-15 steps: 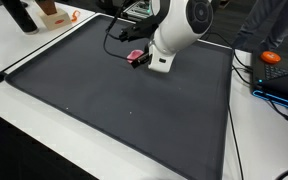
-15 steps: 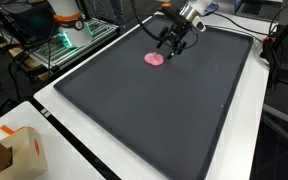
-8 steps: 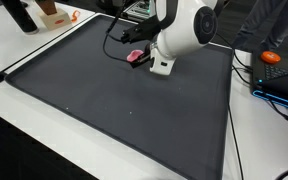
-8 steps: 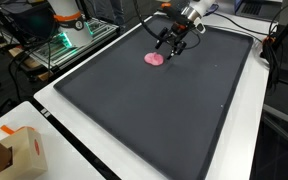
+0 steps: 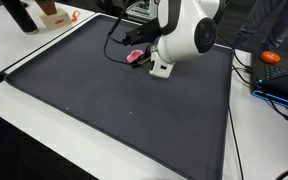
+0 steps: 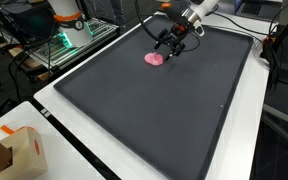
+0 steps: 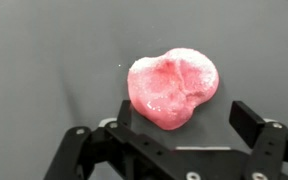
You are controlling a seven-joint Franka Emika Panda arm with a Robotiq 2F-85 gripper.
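One pink lump (image 7: 172,88) on the dark mat (image 7: 44,50), jaws spread wide over it, apparently not touching.

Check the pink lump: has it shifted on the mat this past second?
No. The pink lump keeps its spot near the far edge of the black mat.

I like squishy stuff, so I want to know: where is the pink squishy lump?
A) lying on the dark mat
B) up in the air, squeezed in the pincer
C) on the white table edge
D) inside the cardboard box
A: the pink lump lies flat on the dark mat, and the pincer above it is open, with its fingers apart and not squeezing it.
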